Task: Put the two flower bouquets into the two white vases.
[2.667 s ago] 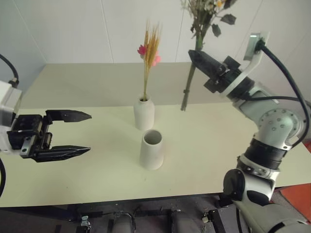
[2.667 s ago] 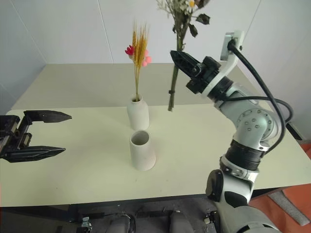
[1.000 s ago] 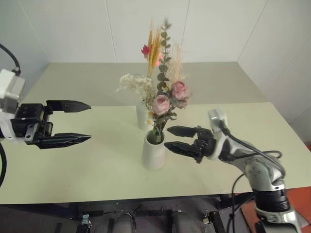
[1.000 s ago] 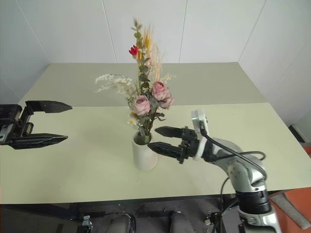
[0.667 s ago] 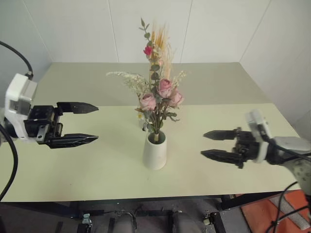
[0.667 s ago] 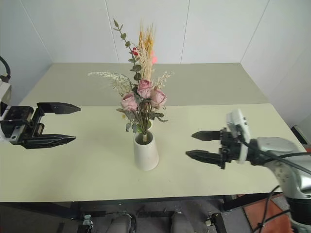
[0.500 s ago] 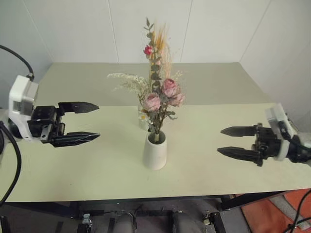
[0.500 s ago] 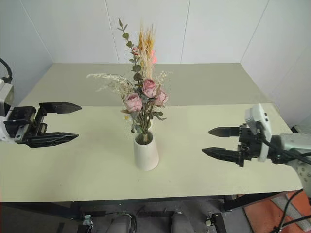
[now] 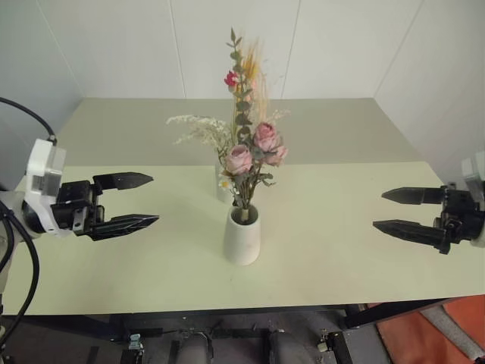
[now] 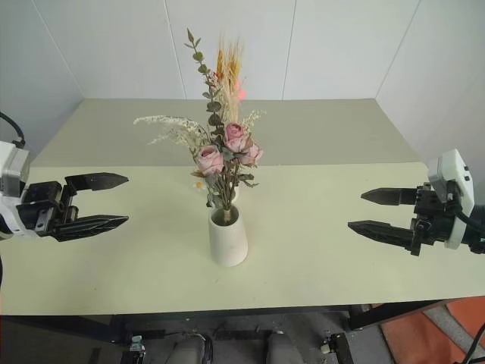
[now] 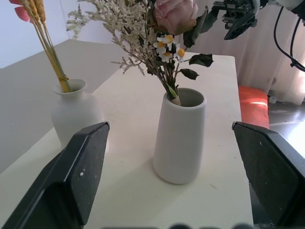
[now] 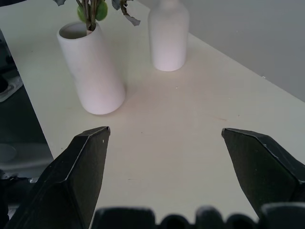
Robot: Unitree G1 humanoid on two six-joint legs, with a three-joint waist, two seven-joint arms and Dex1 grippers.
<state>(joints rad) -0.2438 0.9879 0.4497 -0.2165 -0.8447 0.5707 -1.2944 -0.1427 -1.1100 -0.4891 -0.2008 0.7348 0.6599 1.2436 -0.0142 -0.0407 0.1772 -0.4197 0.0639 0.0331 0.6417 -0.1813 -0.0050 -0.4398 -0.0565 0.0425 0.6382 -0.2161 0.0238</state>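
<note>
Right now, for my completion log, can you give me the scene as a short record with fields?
rose bouquet: stems in the cone vase
wheat bouquet: stems in the bottle vase
vases: both upright on the table, bottle vase behind cone vase
left gripper: open, holding nothing, left of the vases
right gripper: open, holding nothing, right of the vases
task: both bouquets placed

No legible text, label, brand mark, number or sign is shown in any view. The two white vases, the flower bouquets, the worktop, the wall panels and the end effectors are all seen unmarked.
</note>
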